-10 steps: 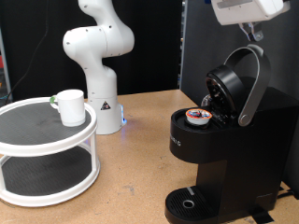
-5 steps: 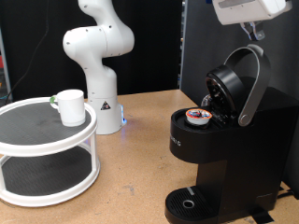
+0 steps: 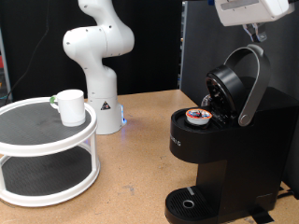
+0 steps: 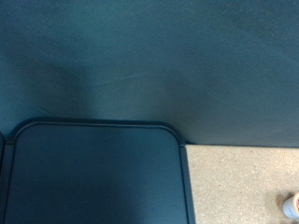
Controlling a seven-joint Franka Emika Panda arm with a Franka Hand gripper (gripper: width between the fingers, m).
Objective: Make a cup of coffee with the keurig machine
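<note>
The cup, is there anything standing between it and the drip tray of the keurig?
Nothing visible does. The cup sits on the top tier of the white two-tier stand at the exterior view's left. Bare tabletop lies between the stand and the keurig. Its drip tray holds nothing, and its lid stands open with a pod inside.

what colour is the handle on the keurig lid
Silver-grey handle, raised open on the black keurig machine; clearest in the exterior view.
</note>
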